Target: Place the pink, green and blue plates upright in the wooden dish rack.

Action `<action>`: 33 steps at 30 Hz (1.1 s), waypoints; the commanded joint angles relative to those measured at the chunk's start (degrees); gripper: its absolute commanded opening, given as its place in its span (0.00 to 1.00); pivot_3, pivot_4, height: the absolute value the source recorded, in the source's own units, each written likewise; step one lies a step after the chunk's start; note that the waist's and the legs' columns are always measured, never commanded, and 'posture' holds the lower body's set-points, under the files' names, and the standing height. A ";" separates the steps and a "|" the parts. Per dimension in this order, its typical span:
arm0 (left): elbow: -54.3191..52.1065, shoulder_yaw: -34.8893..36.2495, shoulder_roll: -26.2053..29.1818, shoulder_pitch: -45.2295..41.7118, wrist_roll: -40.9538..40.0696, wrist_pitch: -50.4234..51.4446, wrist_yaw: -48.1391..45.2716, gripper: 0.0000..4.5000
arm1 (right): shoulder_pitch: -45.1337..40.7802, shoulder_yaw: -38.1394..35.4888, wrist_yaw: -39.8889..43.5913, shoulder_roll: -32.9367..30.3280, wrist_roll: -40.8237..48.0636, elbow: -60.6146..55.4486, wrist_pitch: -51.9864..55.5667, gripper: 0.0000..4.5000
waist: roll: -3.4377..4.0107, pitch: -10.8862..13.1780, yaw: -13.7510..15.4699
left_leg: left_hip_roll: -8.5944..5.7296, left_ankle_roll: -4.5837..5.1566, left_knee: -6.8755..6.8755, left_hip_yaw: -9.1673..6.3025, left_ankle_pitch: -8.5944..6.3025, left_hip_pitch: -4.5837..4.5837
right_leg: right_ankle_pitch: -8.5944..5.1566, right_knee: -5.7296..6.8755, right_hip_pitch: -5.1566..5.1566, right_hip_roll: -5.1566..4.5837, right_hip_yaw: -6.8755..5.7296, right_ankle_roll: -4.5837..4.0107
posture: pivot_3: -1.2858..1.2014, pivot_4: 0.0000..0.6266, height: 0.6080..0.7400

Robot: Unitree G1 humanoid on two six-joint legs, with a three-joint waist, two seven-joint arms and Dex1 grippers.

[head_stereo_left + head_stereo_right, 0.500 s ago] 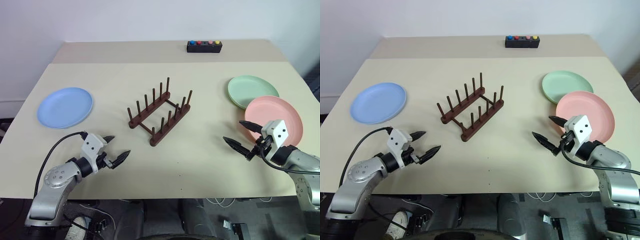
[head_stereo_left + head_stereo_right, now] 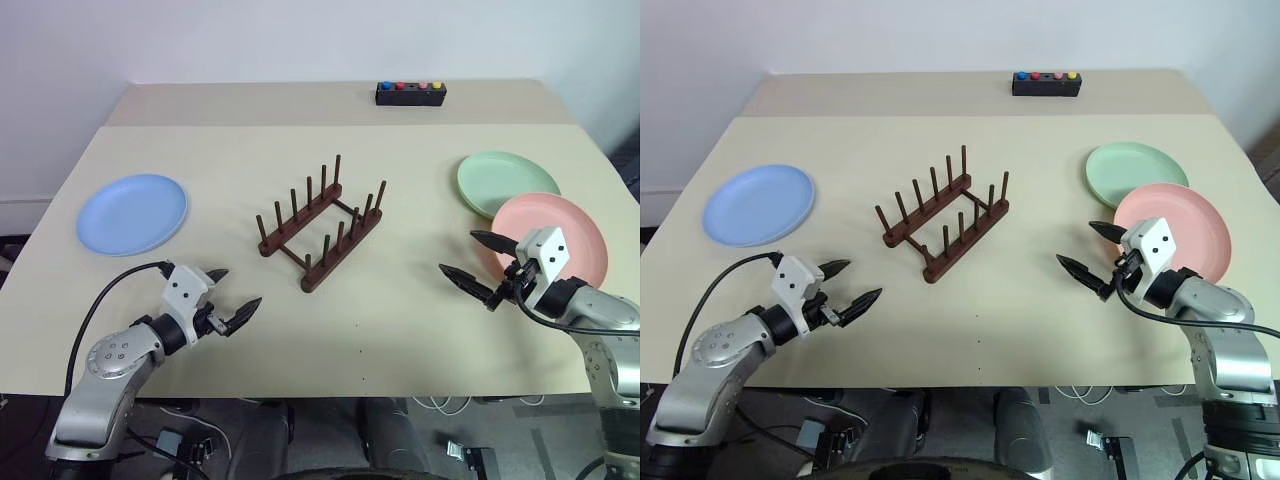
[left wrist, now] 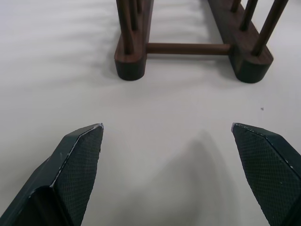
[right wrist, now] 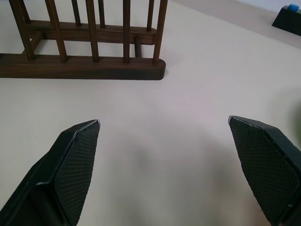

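Right hand (image 2: 481, 266) has edged toward the wooden dish rack (image 2: 322, 235); both hands wide open, empty, left hand (image 2: 231, 299) unmoved

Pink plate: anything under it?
The pink plate lies over the near edge of the green plate, so that strip of green is covered. The rest of it sits on the table. Nothing lies on top.

I've got both arms hovering low and angled inward toward each other. My left gripper (image 2: 232, 297) has its jaws spread wide with nothing between them, and my right gripper (image 2: 478, 262) is gaping just the same, empty too.
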 commanded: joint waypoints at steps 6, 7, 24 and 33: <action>-5.06 -2.08 1.31 0.25 -1.69 3.57 -1.81 1.00 | -0.58 1.78 -1.18 1.01 0.04 -2.44 -1.15 0.99 | 0.00 0.00 0.04 | 0.00 0.00 0.00 0.00 0.00 0.00 | 0.00 0.00 0.00 0.00 0.00 0.00 | 0.52 0.24 1.00; -5.41 -3.13 1.58 0.12 -1.73 4.03 -2.50 1.00 | 0.14 1.77 -1.41 1.23 0.20 -3.22 -1.19 0.99 | 0.00 0.00 0.09 | 0.00 0.00 0.00 0.00 0.00 0.00 | 0.00 0.00 0.00 0.00 0.00 0.00 | 0.52 0.24 1.00; 6.11 -16.65 -4.87 -12.91 2.41 5.17 -4.37 1.00 | 11.55 4.11 -5.47 3.63 0.19 -17.11 1.34 0.99 | 0.00 -0.02 0.20 | -0.02 0.00 0.07 0.00 0.00 0.02 | 0.01 -0.01 0.07 0.00 0.00 0.01 | 0.52 0.24 1.00; 13.08 -20.36 -7.96 -16.58 7.19 2.50 -2.32 1.00 | 12.01 4.98 -6.47 4.33 0.04 -18.12 0.97 0.99 | 0.07 -0.09 0.39 | -0.03 0.00 0.07 -0.02 0.00 0.15 | 0.00 -0.02 0.21 -0.01 -0.01 0.01 | 0.52 0.24 1.00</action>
